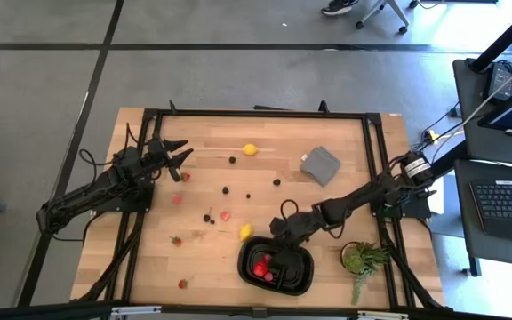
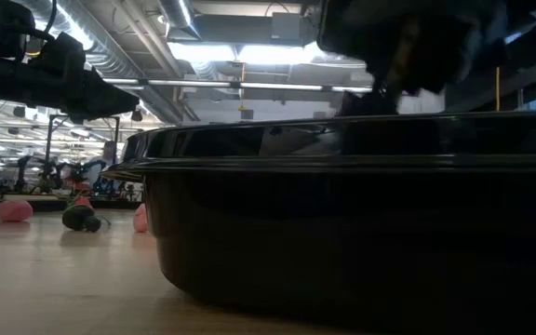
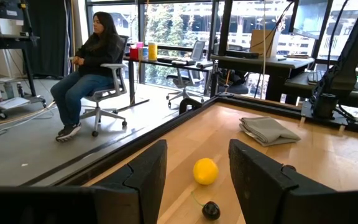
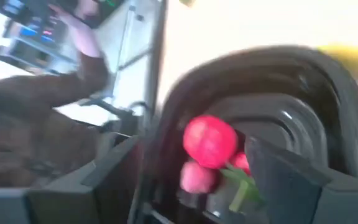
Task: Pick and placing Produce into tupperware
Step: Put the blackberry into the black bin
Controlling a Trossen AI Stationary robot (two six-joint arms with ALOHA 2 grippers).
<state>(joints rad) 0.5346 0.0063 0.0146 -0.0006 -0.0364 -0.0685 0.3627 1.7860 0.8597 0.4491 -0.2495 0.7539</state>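
Currently the right gripper (image 1: 278,233) is positioned over the tray (image 1: 301,283), which sits at the front of the table (image 1: 327,133) beside the potted plant (image 1: 363,258). Its fingers (image 4: 291,180) stand apart with nothing clamped between them. Red pieces (image 4: 210,140) lie in the tray's left compartment, directly ahead of those fingers in the right wrist view.

One lemon (image 1: 246,232) rests on the wood just beside the tray's upper left corner. The second lemon (image 1: 251,149) lies near the far edge of the table. Dark berries (image 1: 227,189) and further red pieces (image 1: 177,199) are scattered across the middle and left of the table, well apart from the tray.

The left gripper (image 1: 182,153) hovers over the far left part of the table, fingers (image 3: 145,171) partly open and empty. In its wrist view the far lemon and one dark berry (image 3: 211,210) lie ahead of it. A grey folded cloth (image 1: 320,164) lies toward the far right.

A seated person (image 3: 89,68) is visible beyond the table.
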